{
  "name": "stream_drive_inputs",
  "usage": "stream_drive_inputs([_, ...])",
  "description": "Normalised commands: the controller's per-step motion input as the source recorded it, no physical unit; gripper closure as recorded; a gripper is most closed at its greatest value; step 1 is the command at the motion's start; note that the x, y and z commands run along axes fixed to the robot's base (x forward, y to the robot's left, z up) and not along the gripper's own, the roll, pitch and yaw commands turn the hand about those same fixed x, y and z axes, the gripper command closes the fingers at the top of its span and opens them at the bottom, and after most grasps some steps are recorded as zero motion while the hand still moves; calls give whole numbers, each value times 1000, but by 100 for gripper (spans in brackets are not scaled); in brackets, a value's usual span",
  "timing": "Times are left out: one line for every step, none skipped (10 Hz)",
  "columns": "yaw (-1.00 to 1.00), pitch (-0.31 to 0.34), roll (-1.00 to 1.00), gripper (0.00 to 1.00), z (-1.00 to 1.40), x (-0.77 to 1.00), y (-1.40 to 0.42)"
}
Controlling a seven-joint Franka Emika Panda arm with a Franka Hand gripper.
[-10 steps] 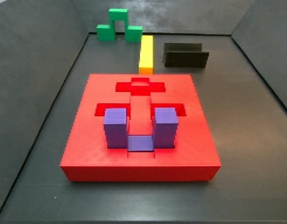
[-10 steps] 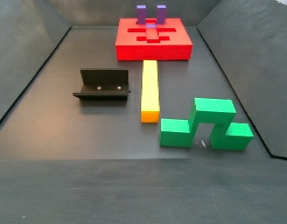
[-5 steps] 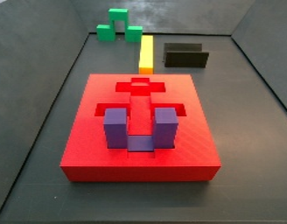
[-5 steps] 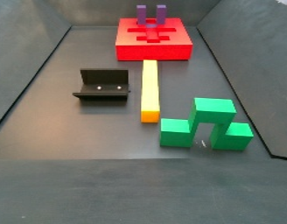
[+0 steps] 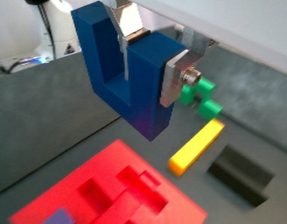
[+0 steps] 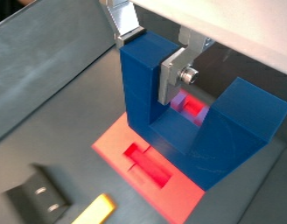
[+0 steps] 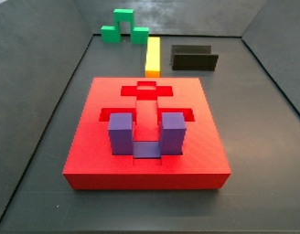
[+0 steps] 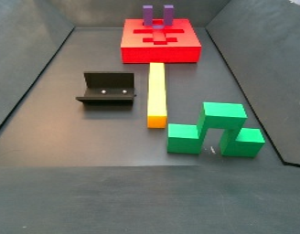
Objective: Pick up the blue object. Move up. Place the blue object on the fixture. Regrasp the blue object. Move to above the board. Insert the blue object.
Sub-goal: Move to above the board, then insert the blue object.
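In both wrist views the gripper [image 5: 154,54] clamps one prong of the blue object [image 5: 125,74], held high above the board [image 6: 152,150], while both side views show the board [image 7: 146,137], fixture [image 8: 107,90] and no gripper.

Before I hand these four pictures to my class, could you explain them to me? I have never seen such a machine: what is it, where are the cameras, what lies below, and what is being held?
It is a robot arm that ends in a two-finger gripper. Two pictures come from cameras on its wrist, looking down past the gripper. The other two come from cameras fixed beside the dark floor, and neither shows the arm. In both wrist views the gripper holds the blue object, a dark-blue U-shaped block, up in the air. Below lie the board, a red slab with a purple block standing in it, a yellow bar, green blocks and the black fixture.
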Motion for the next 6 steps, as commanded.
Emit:
stream_drive_inputs([-11, 6, -547, 100, 5, -65, 22])
stream_drive_inputs([-5, -10, -332, 100, -4, -40, 12])
stream_drive_inputs([0, 0, -3, 100, -37, 0, 0])
stream_drive_inputs([0, 0, 0, 100, -331, 0, 0])
stream_drive_inputs([0, -127, 0, 100, -931, 340, 0])
stream_drive_inputs([34, -186, -50, 100, -849, 737, 0])
